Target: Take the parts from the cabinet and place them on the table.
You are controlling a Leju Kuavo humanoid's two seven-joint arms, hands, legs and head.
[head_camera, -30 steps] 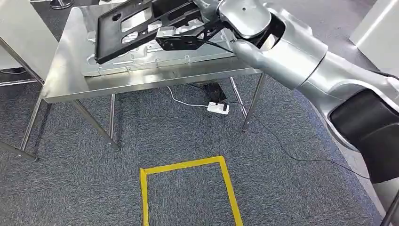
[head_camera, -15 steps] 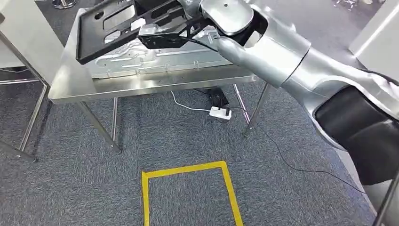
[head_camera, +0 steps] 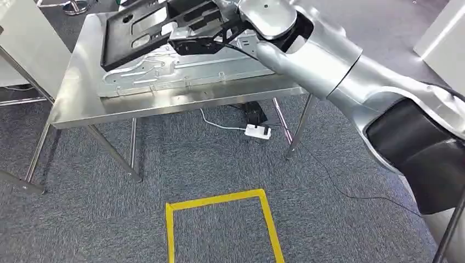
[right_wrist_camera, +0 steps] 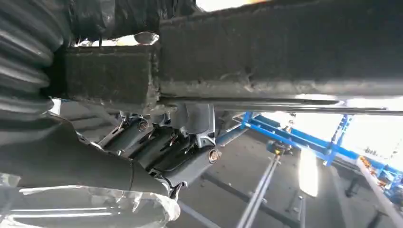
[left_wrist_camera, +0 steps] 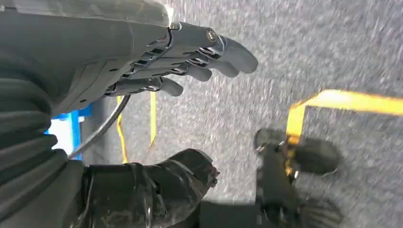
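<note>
Right now it's the placing step, by my read: the right arm is stretched out over the steel table (head_camera: 82, 104) w/ the black frame part (head_camera: 145, 33) carried above it, tilted, near edge lower than the far one. Part isn't down yet; it hangs above the silver sheet-metal panel (head_camera: 181, 74) that already lies flat on the tabletop. Can't tell if its low edge touches the panel or just clears it.

Next move, as I judge it: bring the frame down level onto the table, prob. on top of or beside the panel, then let go & pull the arm back w/o dragging it. Risk is the tilted frame catching the panel's raised ribs, or sliding once released.

Right hand (head_camera: 200, 41): clamped on the frame's edge on the side toward the arm. In the right wrist view the dark fingers (right_wrist_camera: 157, 147) curl up under a thick black bar of the part (right_wrist_camera: 280, 52), thumb side hidden by the bar, so a firm hold, not spread.

Left hand (left_wrist_camera: 185, 61): hangs at the robot's side over grey carpet, away from the table; fingers straight and close together, thumb well apart from them, holding nothing.

On the carpet in front of the table there's a yellow tape rectangle (head_camera: 219, 196), and under the table a white power strip (head_camera: 256, 130) w/ its cable.
</note>
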